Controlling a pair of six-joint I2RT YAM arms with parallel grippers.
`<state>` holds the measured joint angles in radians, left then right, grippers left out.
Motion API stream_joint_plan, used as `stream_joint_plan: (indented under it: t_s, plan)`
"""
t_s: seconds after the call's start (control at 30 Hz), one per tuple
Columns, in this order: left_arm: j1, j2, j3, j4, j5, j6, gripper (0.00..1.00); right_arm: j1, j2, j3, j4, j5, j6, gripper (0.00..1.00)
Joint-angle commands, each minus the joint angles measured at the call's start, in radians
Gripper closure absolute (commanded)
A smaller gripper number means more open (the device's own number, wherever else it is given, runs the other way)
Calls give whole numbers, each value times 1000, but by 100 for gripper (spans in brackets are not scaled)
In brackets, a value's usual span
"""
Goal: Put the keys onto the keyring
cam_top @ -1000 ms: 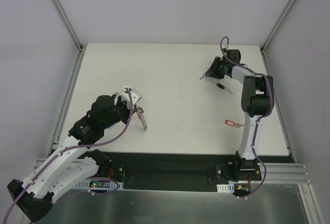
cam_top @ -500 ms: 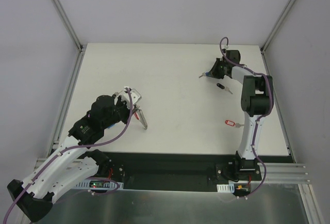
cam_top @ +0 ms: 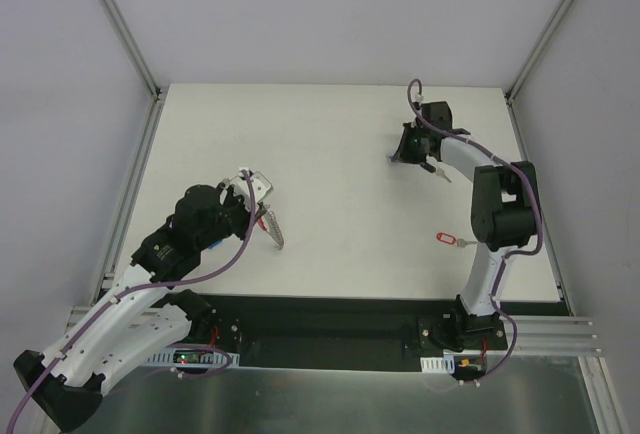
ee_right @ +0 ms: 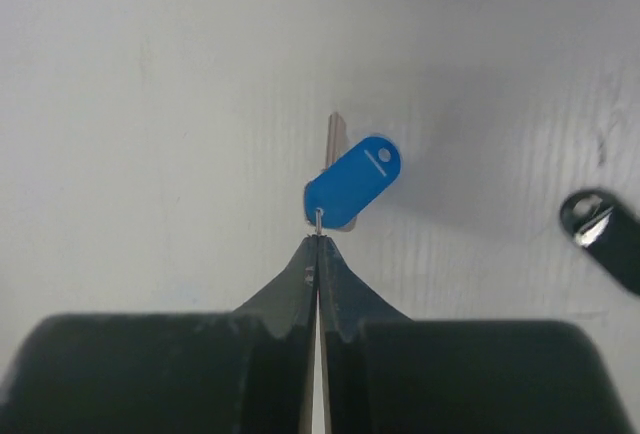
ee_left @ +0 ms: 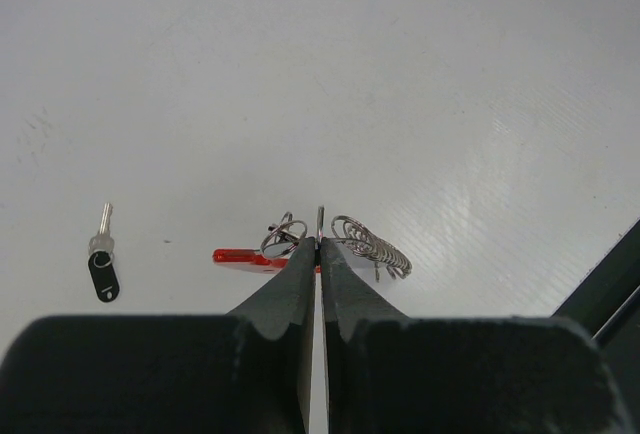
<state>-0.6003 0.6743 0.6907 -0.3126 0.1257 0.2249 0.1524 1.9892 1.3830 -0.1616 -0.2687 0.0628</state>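
My left gripper (cam_top: 264,216) (ee_left: 320,244) is shut on the keyring (ee_left: 372,244), a bunch of silver chain loops with a red segment (ee_left: 240,257) behind the fingertips. In the top view the keyring (cam_top: 275,233) hangs from it just above the table. My right gripper (cam_top: 398,157) (ee_right: 318,239) is shut on the small wire ring of the blue-tagged key (ee_right: 352,182), held close above the table at the back right. A black-tagged key (cam_top: 430,169) (ee_right: 603,224) (ee_left: 102,272) lies beside the right gripper. A red-tagged key (cam_top: 446,240) lies near the right arm's base.
The white table (cam_top: 340,194) is walled by pale panels on the left, back and right. A black strip (cam_top: 330,314) runs along the near edge by the arm bases.
My right gripper has turned and shifted left and nearer with the blue key in it. My left gripper holds still; the keyring has swung slightly.
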Motion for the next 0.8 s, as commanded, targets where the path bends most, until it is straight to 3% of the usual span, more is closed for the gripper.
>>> stream_joint_plan:
  t_s: [0.0,0.47,0.63,0.77]
  plan:
    - [11,-30,7,38,14,4,100,84,-182,-73,-159,118,-41,98]
    - [13,-64,13,37,55,-21,100,153,-687,-446,-429,397,101,98]
    - [13,-65,12,37,58,-25,100,225,-715,-527,-409,433,250,99]
    - [13,-70,12,35,58,-25,100,364,-631,-544,-323,477,388,99]
